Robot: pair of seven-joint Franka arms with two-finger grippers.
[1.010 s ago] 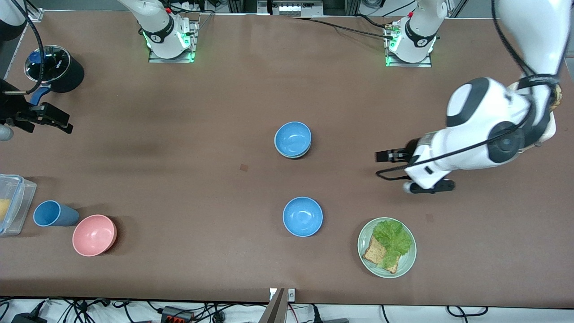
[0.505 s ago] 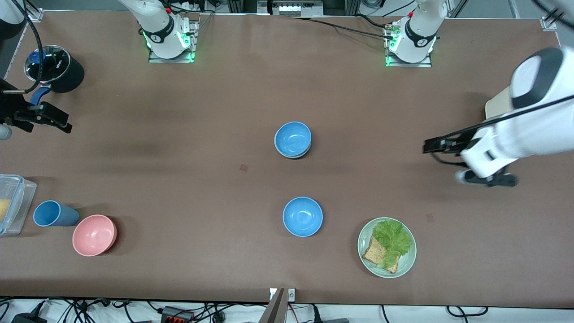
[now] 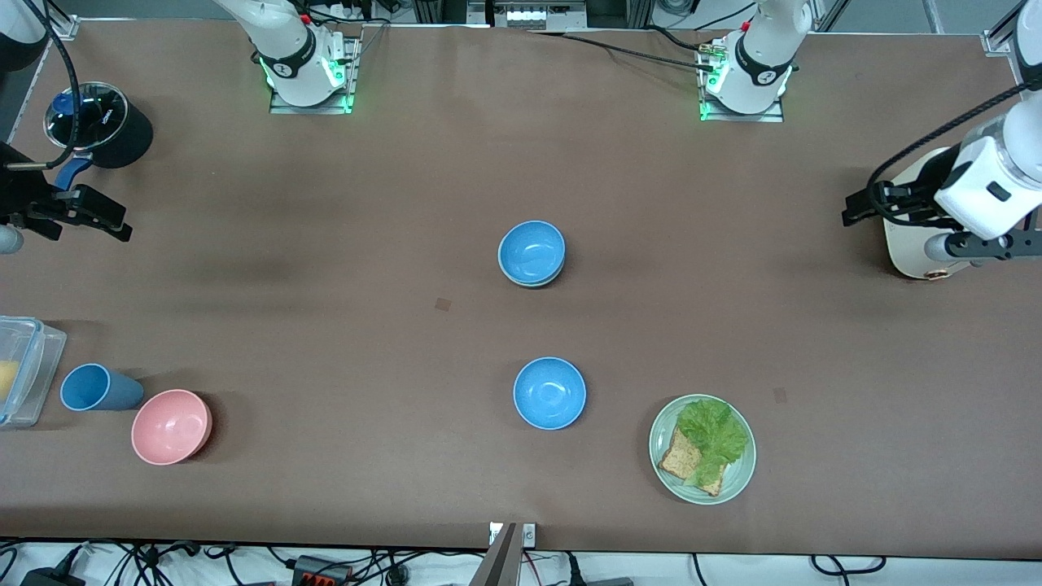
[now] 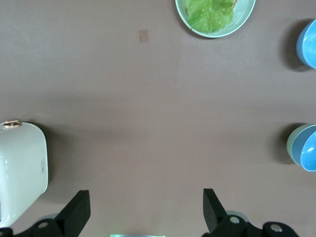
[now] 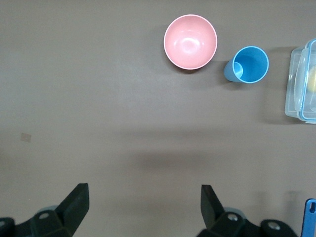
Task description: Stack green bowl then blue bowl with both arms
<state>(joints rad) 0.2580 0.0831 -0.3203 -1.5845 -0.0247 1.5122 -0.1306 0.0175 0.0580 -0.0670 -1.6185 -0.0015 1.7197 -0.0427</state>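
Green bowl (image 3: 533, 279) and blue bowl (image 3: 531, 251) sit as one stack near the middle of the table (image 3: 326, 244), the blue one nested inside so that only a pale green rim shows beneath it; the left wrist view shows the same nesting. A second blue bowl (image 3: 549, 393) stands alone, nearer to the front camera than the stack and well apart from it. Beside that one, toward the left arm's end, is a pale-green plate (image 3: 740, 472) carrying lettuce (image 3: 712, 435) and bread (image 3: 680, 460).

The left gripper (image 3: 855, 210) hangs over the left arm's end of the table, just beside a white appliance (image 3: 912, 252), its fingers spread wide and empty. The right gripper (image 3: 114, 224) hovers over the right arm's end, fingers likewise apart with nothing between them, beside a black pot (image 3: 102, 126).

Nearer to the front camera at that end stand a pink bowl (image 3: 171, 426), a blue cup (image 3: 94, 387) and a clear container (image 3: 24, 370).
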